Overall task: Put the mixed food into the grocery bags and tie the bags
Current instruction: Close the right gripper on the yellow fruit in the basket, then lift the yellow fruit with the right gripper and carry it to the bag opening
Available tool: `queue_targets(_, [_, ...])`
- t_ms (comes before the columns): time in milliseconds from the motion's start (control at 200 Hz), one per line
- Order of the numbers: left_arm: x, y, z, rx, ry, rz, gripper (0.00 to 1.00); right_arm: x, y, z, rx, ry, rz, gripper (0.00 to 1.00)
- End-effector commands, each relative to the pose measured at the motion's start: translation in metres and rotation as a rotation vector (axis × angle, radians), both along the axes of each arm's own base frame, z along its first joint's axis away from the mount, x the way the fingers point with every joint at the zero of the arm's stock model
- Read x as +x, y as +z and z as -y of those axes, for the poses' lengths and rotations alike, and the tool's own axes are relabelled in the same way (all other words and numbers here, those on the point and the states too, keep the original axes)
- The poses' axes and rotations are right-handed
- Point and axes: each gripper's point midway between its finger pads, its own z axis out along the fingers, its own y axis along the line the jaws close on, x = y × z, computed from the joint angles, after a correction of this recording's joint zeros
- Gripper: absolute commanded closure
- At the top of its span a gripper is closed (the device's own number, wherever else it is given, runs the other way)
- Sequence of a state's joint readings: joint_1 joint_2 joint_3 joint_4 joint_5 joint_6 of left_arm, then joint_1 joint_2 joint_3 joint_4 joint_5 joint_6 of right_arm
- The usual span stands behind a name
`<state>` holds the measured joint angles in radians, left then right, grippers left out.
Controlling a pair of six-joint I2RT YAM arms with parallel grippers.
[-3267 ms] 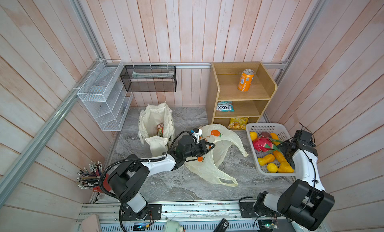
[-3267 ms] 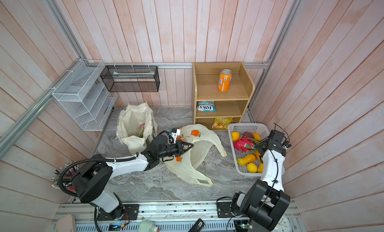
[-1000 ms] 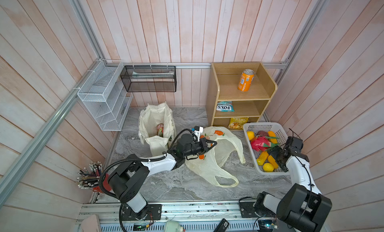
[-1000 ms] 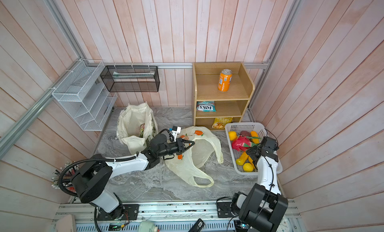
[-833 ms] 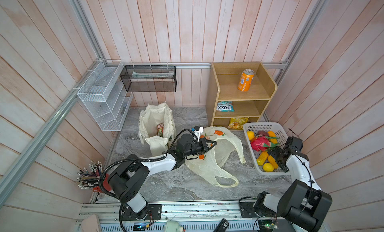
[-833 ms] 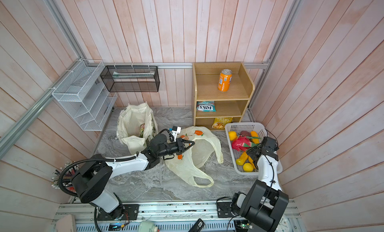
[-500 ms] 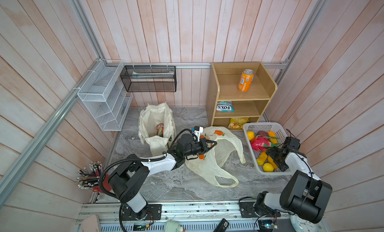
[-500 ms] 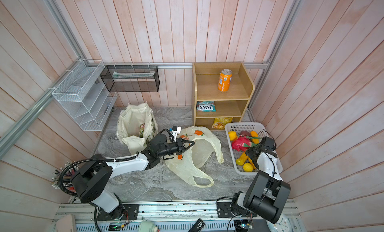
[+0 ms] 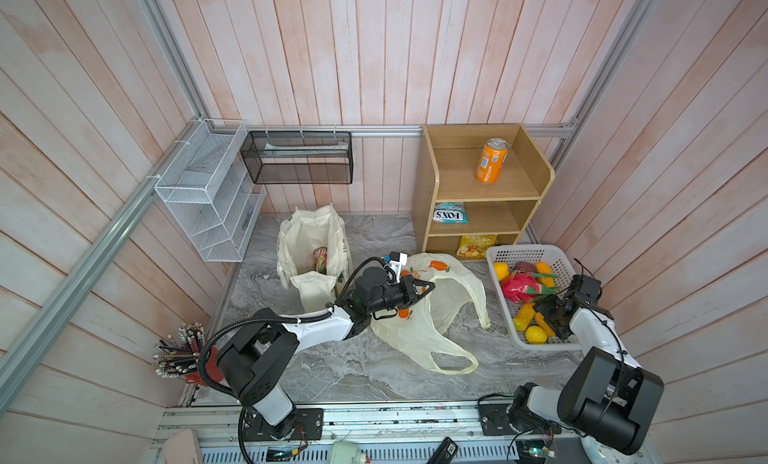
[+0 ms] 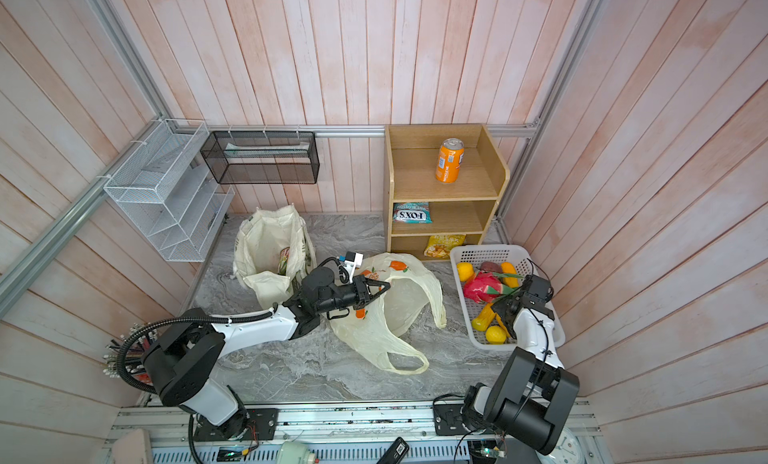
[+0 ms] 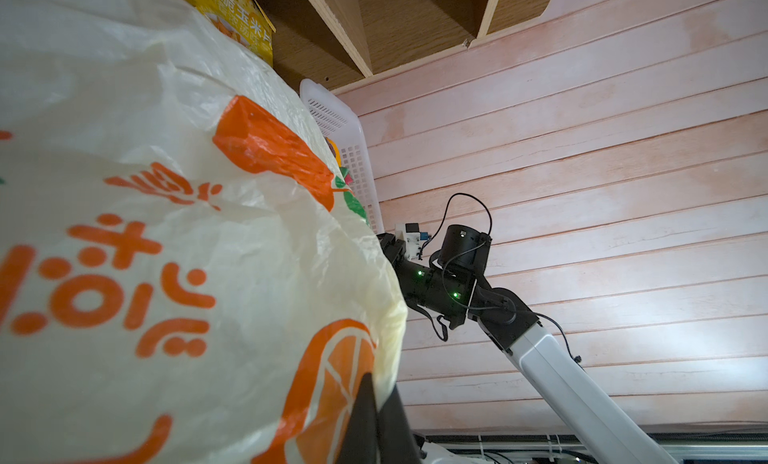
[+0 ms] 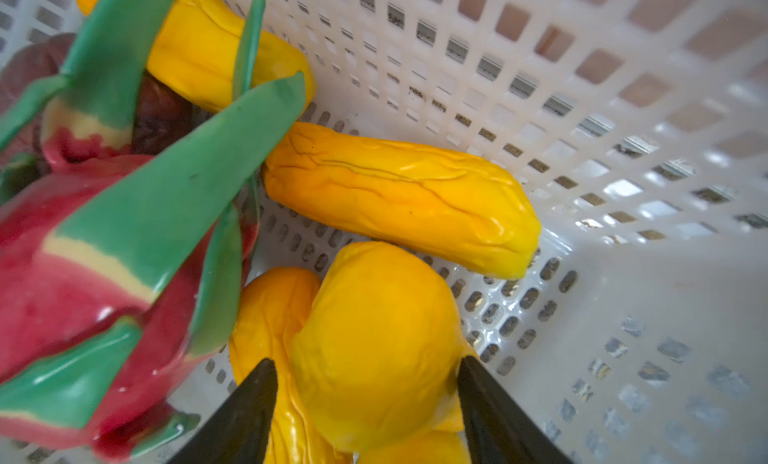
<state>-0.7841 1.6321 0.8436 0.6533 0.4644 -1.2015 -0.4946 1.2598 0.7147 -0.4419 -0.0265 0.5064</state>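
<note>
- The right gripper is down inside the white basket. Its 2 jaws stand apart, 1 on each side of a round yellow fruit. 1 jaw seems to touch the skin and a thin gap shows beside the other, so I judge the fruit is not clamped yet.
- This fruit rests on a long yellow fruit, near the dragon fruit. It is rounded, with no clear long axis, so I think the jaws need no turning.
- The left gripper is pinched tight on the rim of the plastic bag and holds that rim up, so the mouth gapes.
- The relation that matters: in both top views the bag mouth lies to the left of the basket, near it, between the 2 arms. The right arm is nearer to the fruit. It would have to carry the fruit toward the robot's left, over the basket wall.
- The canvas tote stands beyond the left gripper, well apart from the basket.
</note>
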Motion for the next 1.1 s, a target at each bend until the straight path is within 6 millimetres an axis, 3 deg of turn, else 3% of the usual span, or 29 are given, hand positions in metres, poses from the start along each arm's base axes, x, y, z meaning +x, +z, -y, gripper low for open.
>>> queue_targets(0, [0.002, 0.007, 0.006, -0.009, -0.002, 0.011, 1.00, 0.004, 0.015, -0.002, 0.008, -0.005, 0.053, 0.33])
queue_targets(125, [0.002, 0.008, 0.007, -0.005, 0.000, 0.013, 1.00, 0.008, 0.038, -0.001, -0.023, -0.017, 0.149, 0.37])
queue_targets(205, [0.001, 0.006, 0.008, 0.000, -0.001, 0.010, 1.00, 0.009, 0.043, -0.001, -0.030, -0.022, 0.177, 0.35])
queue_targets(365, [-0.001, 0.005, 0.009, 0.002, 0.000, 0.007, 1.00, 0.005, 0.022, 0.000, -0.017, -0.013, 0.095, 0.21])
queue_targets(635, [0.000, 0.005, 0.008, 0.009, 0.004, 0.007, 1.00, -0.002, -0.008, -0.001, 0.003, -0.019, 0.026, 0.19])
queue_targets(850, [0.000, 0.003, 0.009, 0.011, 0.002, 0.003, 1.00, -0.001, -0.020, 0.000, 0.017, -0.017, -0.006, 0.25])
queue_targets(1095, [0.000, 0.003, 0.010, 0.010, 0.002, 0.003, 1.00, 0.001, -0.013, -0.001, 0.020, -0.015, 0.025, 0.38])
